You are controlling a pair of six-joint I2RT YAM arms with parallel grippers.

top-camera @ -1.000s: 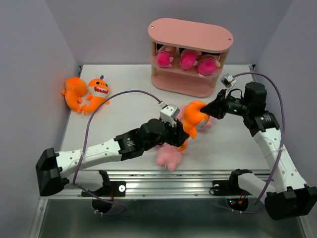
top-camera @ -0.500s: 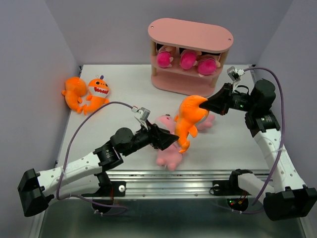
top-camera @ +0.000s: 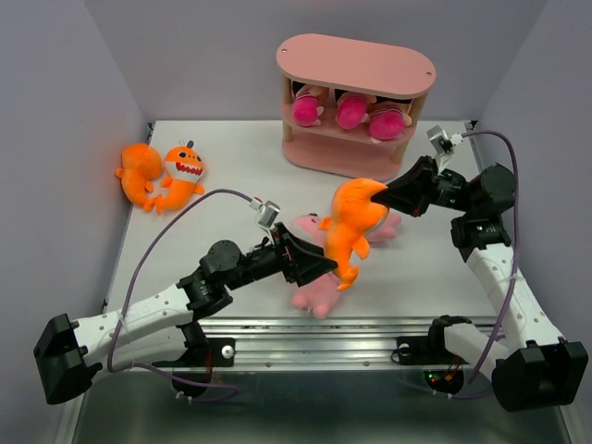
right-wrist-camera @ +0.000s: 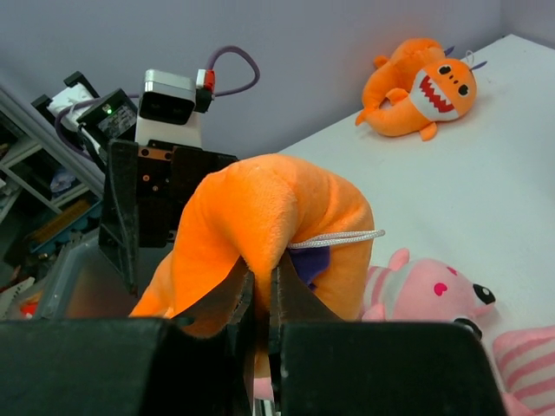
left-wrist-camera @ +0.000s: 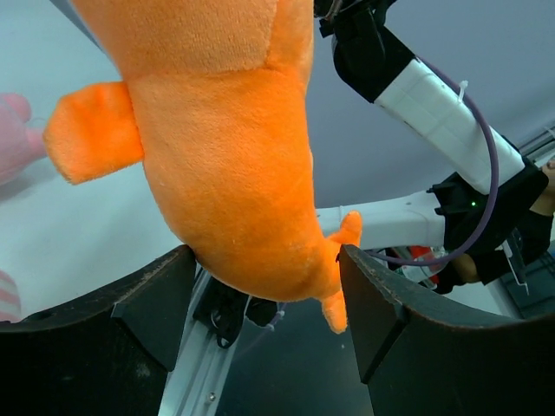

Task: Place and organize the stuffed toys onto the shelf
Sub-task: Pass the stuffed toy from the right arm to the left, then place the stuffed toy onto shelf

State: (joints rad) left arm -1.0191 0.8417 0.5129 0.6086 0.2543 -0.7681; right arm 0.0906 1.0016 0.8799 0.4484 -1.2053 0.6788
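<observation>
My right gripper (top-camera: 381, 195) is shut on a fold of an orange monster (top-camera: 353, 222) and holds it above the table, in front of the shelf (top-camera: 356, 63). In the right wrist view its jaws (right-wrist-camera: 260, 290) pinch the plush (right-wrist-camera: 260, 208). My left gripper (top-camera: 319, 265) is open. The monster's lower end (left-wrist-camera: 225, 173) hangs between its fingers (left-wrist-camera: 147, 303). Pink pigs (top-camera: 314, 291) lie below and behind the monster. Two more orange monsters (top-camera: 162, 171) lie at the far left. Dolls in magenta (top-camera: 350, 113) fill the shelf's middle tier.
The shelf stands at the back centre, its top and bottom tiers bare. Grey walls close in the table's left, back and right sides. A metal rail (top-camera: 314, 328) runs along the near edge. A pink pig's face (right-wrist-camera: 425, 290) shows on the table below the held toy.
The left gripper opened a little more and rose. The right gripper kept its hold and lifted the orange monster higher.
</observation>
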